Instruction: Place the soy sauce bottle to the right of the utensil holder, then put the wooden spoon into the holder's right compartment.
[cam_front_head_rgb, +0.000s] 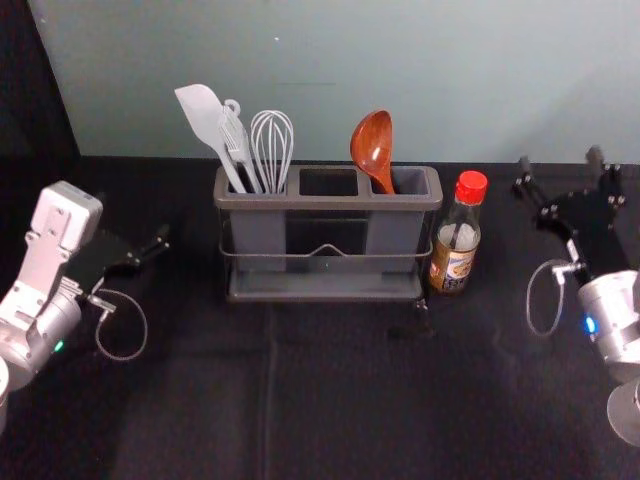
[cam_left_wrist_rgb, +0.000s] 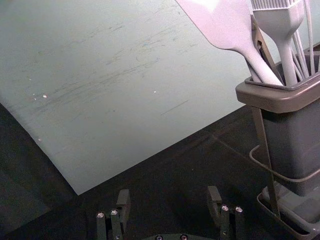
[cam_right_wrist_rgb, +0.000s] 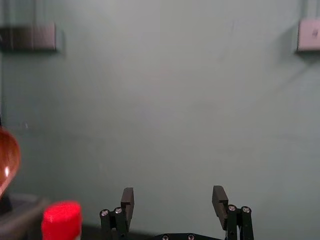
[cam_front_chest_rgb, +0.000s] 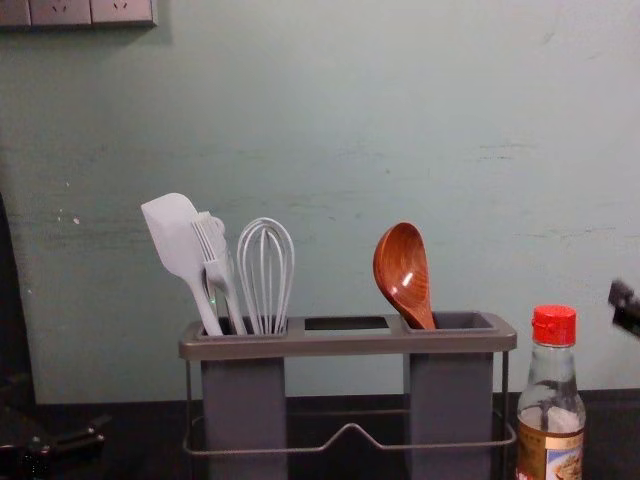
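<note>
In the head view the utensil holder (cam_front_head_rgb: 324, 287) stands at the centre back, with the wooden spoon (cam_front_head_rgb: 373, 146) leaning in its right compartment. The soy sauce bottle (cam_front_head_rgb: 457, 235), red-capped and upright, is just right of the holder. My right gripper (cam_front_head_rgb: 565, 172) is open and empty, to the right of the bottle; the right wrist view shows its fingertips apart (cam_right_wrist_rgb: 171, 202). Left of the holder is my left gripper (cam_front_head_rgb: 150, 245), also open with nothing between its fingers, as the left wrist view shows the gripper (cam_left_wrist_rgb: 168, 202). The chest view shows the bottle (cam_front_chest_rgb: 551, 400) beside the holder.
A white spatula (cam_front_head_rgb: 209, 122), a brush and a whisk (cam_front_head_rgb: 271, 150) stand in the holder's left compartment. Its middle compartment (cam_front_head_rgb: 328, 182) holds nothing visible. Behind the black-covered table (cam_front_head_rgb: 340, 400) rises a pale wall with socket boxes (cam_front_chest_rgb: 92, 11).
</note>
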